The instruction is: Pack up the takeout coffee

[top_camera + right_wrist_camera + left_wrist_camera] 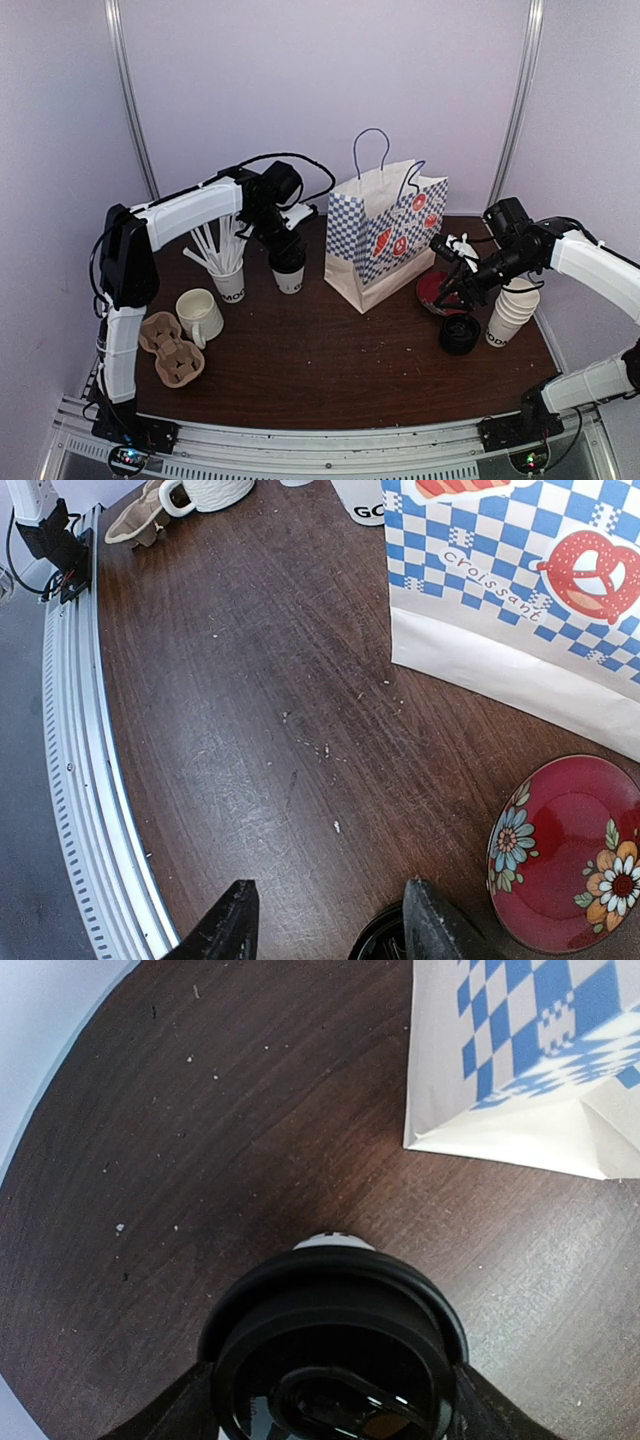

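A white paper coffee cup (290, 276) with a black lid (330, 1305) stands on the table left of the paper bag. My left gripper (283, 243) is over it, and in the left wrist view the gripper (330, 1405) is opening, with a finger at each side of the lid. My right gripper (452, 291) hangs open and empty at the right, over the red plate and a stack of black lids (459, 334). In the right wrist view the right gripper (330, 925) frames bare table, with a lid's edge (385, 942) by the right finger.
A blue-checked white paper bag (385, 235) stands open at centre back. A stack of white cups (512, 313) and a red flowered plate (565, 850) are at the right. A cup of straws (228, 278), a cream mug (200, 313) and a cardboard carrier (170, 350) are at the left.
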Robot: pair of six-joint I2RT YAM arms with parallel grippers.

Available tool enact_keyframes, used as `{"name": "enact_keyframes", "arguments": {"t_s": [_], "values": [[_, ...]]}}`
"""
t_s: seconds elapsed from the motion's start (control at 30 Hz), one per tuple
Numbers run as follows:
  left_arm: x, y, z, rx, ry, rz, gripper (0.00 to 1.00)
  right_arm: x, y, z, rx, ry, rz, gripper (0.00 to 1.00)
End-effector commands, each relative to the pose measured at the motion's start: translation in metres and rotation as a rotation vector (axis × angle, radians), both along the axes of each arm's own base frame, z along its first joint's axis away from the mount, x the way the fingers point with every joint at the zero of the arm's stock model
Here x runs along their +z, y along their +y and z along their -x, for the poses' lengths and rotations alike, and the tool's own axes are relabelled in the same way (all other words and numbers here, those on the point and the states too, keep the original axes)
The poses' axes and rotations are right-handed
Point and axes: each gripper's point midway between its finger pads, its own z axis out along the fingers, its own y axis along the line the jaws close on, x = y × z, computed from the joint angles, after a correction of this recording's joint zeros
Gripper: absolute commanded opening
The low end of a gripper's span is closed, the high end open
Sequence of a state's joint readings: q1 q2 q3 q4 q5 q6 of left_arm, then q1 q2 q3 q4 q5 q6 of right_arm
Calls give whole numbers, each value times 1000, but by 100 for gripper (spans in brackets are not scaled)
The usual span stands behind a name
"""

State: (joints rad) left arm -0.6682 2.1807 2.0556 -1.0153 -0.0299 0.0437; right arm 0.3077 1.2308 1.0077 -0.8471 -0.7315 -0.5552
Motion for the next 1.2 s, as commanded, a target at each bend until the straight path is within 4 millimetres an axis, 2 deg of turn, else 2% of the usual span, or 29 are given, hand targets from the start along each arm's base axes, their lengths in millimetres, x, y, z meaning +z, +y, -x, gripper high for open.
{"name": "enact_keyframes", "arguments": {"t_s": [0.0, 0.1, 0.13, 0.17, 0.3, 0.43, 0.53, 0.63, 0.7, 0.73, 0.8, 0.9, 1.03, 1.1, 1.17], "values": [[3, -1, -6, -1, -9, 7, 81, -4, -2, -1, 3, 1, 15, 52], [7, -1, -8, 5, -21, 11, 88, -4, -2, -1, 4, 5, 14, 53], [11, -2, -8, 5, -27, 16, 95, -3, -2, -1, 4, 6, 12, 52], [16, -2, -8, 4, -34, 24, 97, -3, -2, -1, 4, 6, 10, 52], [42, -7, -12, 4, -80, 68, 97, 0, 0, 0, 2, 13, -2, 52], [81, -14, -8, -18, -126, 153, 97, 16, -1, -3, -12, -1, -11, 52], [120, -32, 8, -97, -166, 252, 97, 35, -9, -4, -24, -33, 32, 52], [163, -35, 20, -105, -256, 320, 97, 51, -26, -2, -52, -68, 126, 52], [190, -26, 30, -23, -274, 409, 97, 59, -41, 0, -89, -92, 201, 52], [200, -22, 37, -11, -280, 443, 98, 63, -49, 2, -107, -101, 236, 52], [212, -28, 57, -73, -262, 539, 98, 65, -65, 10, -142, -91, 312, 51], [221, -37, 89, -150, -227, 704, 97, 61, -91, 20, -199, -72, 428, 50], [199, -40, 109, -192, -267, 710, 98, 37, -123, 28, -276, 28, 514, 48], [185, -40, 107, -173, -318, 634, 97, 28, -137, 28, -302, 39, 550, 47], [170, -27, 88, -45, -414, 497, 98, 27, -147, 25, -332, 33, 566, 44]]}}
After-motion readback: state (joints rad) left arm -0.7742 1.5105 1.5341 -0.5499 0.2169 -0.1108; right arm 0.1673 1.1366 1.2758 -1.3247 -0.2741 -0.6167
